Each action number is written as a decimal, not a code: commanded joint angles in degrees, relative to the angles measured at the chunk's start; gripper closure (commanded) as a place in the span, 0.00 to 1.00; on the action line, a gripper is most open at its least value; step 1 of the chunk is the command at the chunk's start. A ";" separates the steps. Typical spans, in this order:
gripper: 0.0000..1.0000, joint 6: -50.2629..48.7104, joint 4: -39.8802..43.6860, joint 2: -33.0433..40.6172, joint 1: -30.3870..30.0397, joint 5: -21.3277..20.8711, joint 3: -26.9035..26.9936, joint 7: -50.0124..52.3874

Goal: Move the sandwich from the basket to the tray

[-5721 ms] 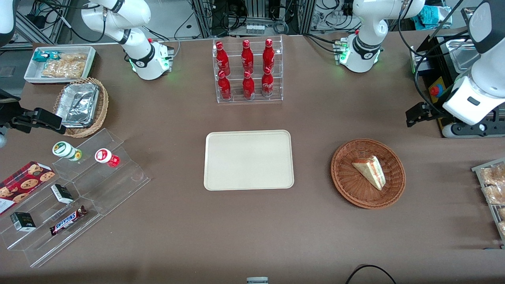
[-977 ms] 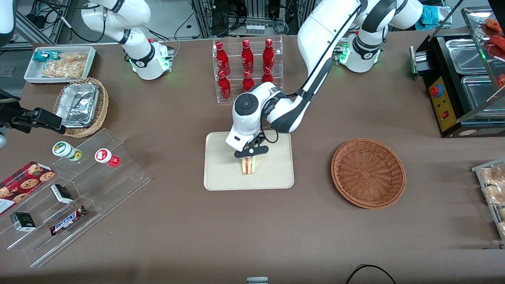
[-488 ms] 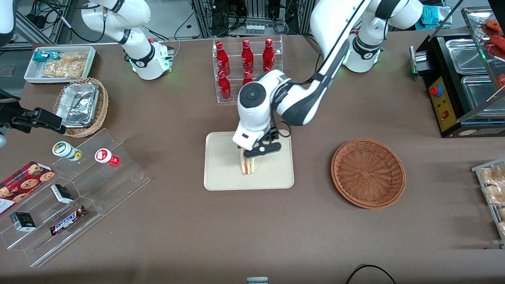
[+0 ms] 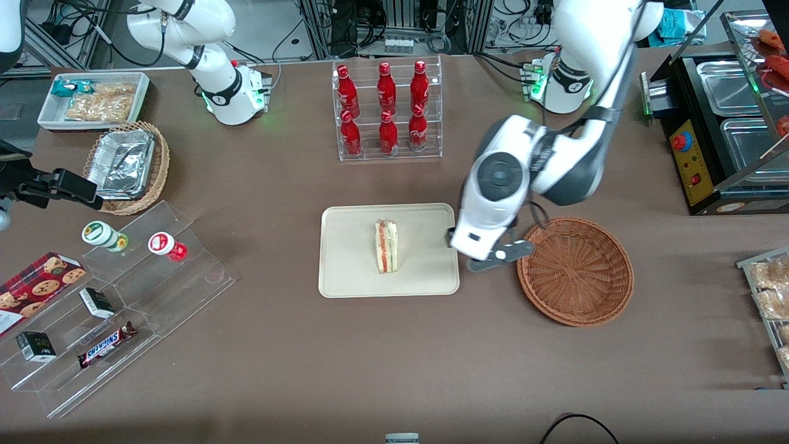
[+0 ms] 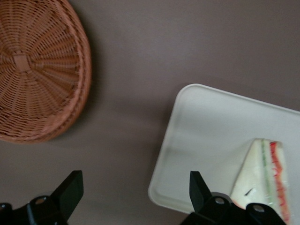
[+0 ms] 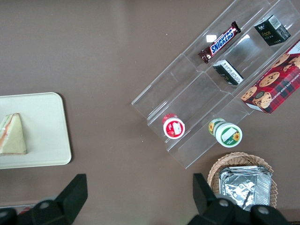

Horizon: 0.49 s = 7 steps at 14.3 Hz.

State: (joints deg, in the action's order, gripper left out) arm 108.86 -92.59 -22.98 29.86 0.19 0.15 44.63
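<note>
The sandwich (image 4: 386, 246) stands on its edge near the middle of the cream tray (image 4: 351, 271), its red and green stripes facing up. The reddish-brown basket (image 4: 576, 271) is empty. My left gripper (image 4: 493, 259) hangs above the bare table between the tray's edge and the basket. Its fingers are open with nothing between them. The left wrist view shows the gripper (image 5: 135, 187) over brown table, with the basket (image 5: 33, 75), the tray's corner (image 5: 211, 126) and the sandwich (image 5: 262, 173). The right wrist view also shows the sandwich (image 6: 13, 136) on the tray (image 6: 47, 131).
A clear rack of red bottles (image 4: 387, 111) stands farther from the camera than the tray. Toward the parked arm's end are a stepped acrylic shelf (image 4: 123, 296), a tan basket with foil containers (image 4: 126, 166) and a white snack bin (image 4: 92, 98). A black machine (image 4: 721, 123) sits at the working arm's end.
The gripper has let go of the sandwich, risen and swung off the tray toward the basket. The sandwich stays on the tray.
</note>
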 commanded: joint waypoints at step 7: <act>0.00 -12.86 -10.95 17.86 -16.22 1.83 -0.50 -27.11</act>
State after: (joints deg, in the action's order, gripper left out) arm 98.55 -101.52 -9.11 16.61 1.20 0.21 22.69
